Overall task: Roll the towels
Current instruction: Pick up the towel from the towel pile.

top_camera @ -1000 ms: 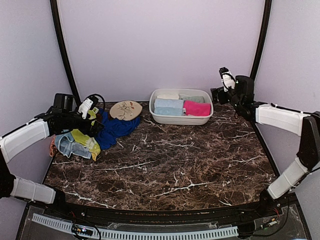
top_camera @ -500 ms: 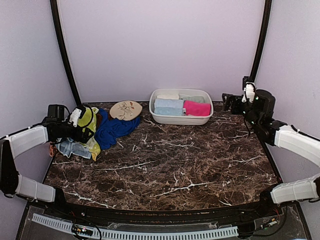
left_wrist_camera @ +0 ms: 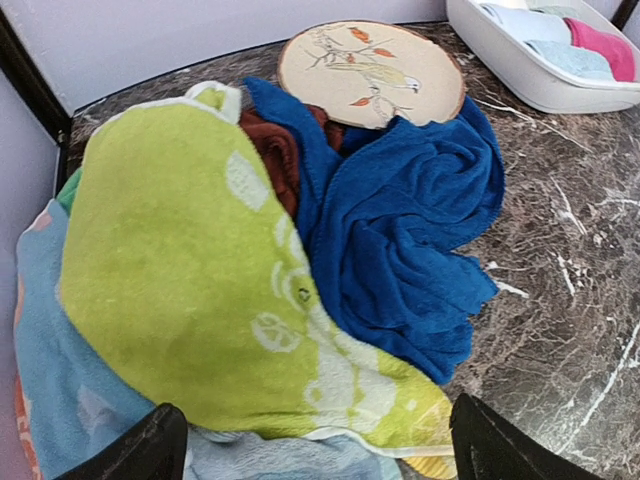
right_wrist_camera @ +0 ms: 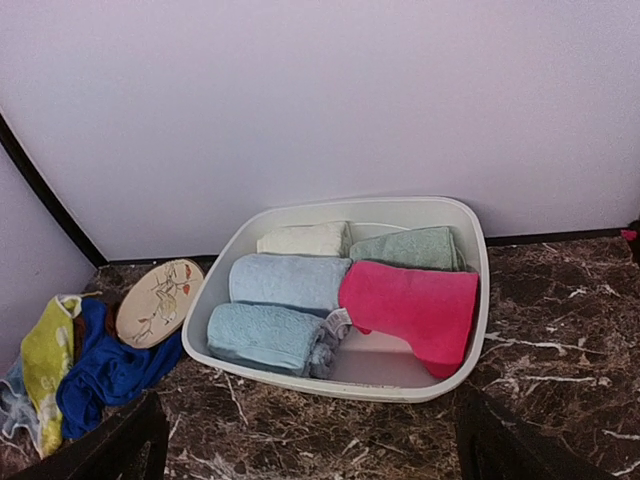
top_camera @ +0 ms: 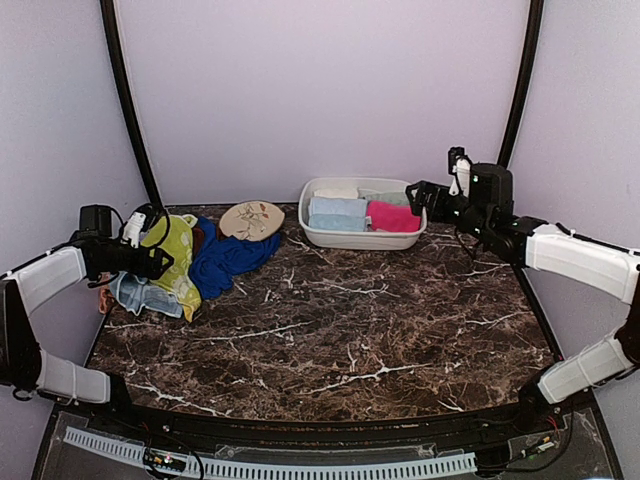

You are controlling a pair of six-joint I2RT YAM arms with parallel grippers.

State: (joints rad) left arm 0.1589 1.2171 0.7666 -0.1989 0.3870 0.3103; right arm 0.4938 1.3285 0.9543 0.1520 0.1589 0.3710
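Loose towels lie piled at the table's left: a yellow-green towel [top_camera: 172, 255] [left_wrist_camera: 190, 290] on top, a royal blue towel [top_camera: 232, 258] [left_wrist_camera: 400, 230] beside it, a brown towel [left_wrist_camera: 275, 150] tucked between them, and a pale blue towel [top_camera: 145, 297] [left_wrist_camera: 60, 400] underneath. My left gripper [top_camera: 153, 262] [left_wrist_camera: 315, 455] is open, its fingers spread wide over the near edge of the yellow-green towel. My right gripper [top_camera: 415, 193] [right_wrist_camera: 315, 445] hovers open just right of the white basin [top_camera: 320, 237] [right_wrist_camera: 340, 385]. The basin holds rolled towels, among them a hot pink towel [top_camera: 393, 216] [right_wrist_camera: 415, 305].
In the basin are also two rolled pale blue towels [right_wrist_camera: 290, 280], a cream roll [right_wrist_camera: 305, 240] and a mint roll [right_wrist_camera: 405, 247]. An oval floral disc [top_camera: 251, 220] [left_wrist_camera: 370, 70] [right_wrist_camera: 158, 300] lies between pile and basin. Black frame posts stand at both back corners.
My left gripper has drawn back to the left, and the yellow-green towel now lies spread over the pile. My right gripper has swung down and left to the basin's right end.
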